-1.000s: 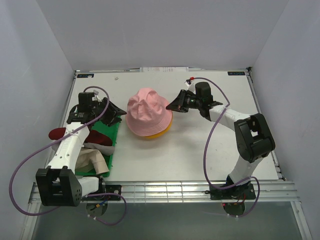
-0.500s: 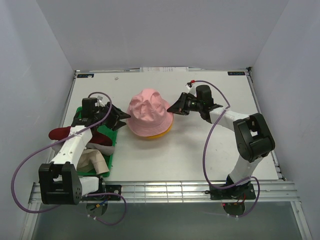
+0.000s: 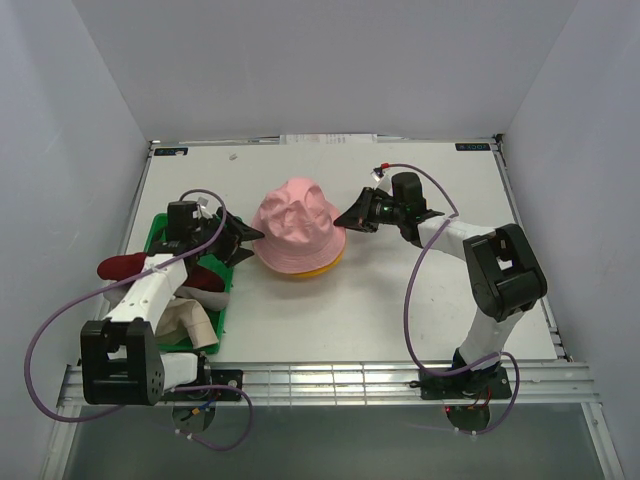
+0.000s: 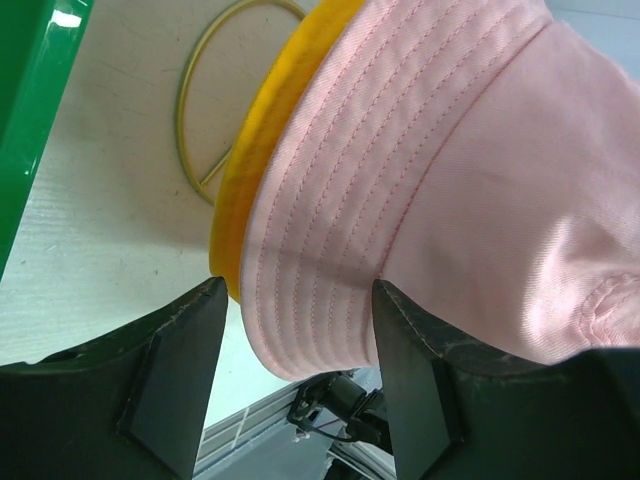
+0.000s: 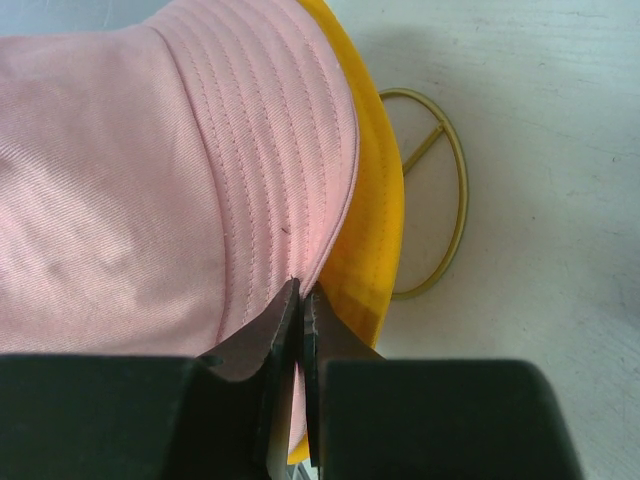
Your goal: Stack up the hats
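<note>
White arms, black fingers, purple cables

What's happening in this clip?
A pink bucket hat sits on a yellow-orange hat mid-table. The right tool is shut on the edge of the pink brim, while the left tool stands open, its jaws straddling the brim on the opposite side. A dark red hat and a beige hat lie in the green tray at the left, not yet stacked.
</note>
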{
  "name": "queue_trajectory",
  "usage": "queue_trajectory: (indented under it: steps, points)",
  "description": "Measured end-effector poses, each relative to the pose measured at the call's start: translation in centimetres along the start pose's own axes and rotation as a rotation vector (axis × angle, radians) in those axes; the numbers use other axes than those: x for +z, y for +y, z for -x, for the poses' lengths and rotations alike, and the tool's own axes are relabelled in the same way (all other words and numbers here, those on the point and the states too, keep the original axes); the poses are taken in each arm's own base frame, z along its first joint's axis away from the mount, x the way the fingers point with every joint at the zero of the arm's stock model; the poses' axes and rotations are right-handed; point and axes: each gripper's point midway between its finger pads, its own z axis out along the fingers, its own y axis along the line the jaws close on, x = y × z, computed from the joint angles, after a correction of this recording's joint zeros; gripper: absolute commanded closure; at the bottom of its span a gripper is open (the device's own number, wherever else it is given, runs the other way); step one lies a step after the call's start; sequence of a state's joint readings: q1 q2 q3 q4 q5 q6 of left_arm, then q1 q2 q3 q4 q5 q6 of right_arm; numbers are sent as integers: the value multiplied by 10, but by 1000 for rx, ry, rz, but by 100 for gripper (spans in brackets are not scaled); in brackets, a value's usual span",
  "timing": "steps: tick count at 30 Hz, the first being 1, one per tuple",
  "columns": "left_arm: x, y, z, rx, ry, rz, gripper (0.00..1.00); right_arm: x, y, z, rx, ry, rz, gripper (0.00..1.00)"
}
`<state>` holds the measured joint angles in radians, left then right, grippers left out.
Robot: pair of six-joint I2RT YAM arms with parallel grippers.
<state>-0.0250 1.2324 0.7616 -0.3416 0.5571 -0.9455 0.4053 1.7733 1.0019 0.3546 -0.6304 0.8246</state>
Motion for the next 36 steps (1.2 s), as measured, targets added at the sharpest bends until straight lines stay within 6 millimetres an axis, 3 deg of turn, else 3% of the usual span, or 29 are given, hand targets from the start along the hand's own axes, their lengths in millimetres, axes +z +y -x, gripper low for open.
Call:
queue_trajectory:
  steps: [7, 13, 20, 29, 36]
  points:
    - [7, 6, -2, -23, -6, -18, 31, 0, 0, 0, 2, -2, 5, 92]
    - [10, 4, 1, -41, -25, -47, 37, 0, 1, 1, 1, -3, 6, 92]
    - [12, 6, 1, -65, -40, -69, 54, 0, -2, -3, 13, -1, 5, 92]
    - [10, 5, 5, -64, -71, -72, 85, 0, -5, -6, 22, 0, 2, 92]
    - [10, 6, 6, -54, -77, -68, 99, -1, -7, -5, 27, -2, 0, 92]
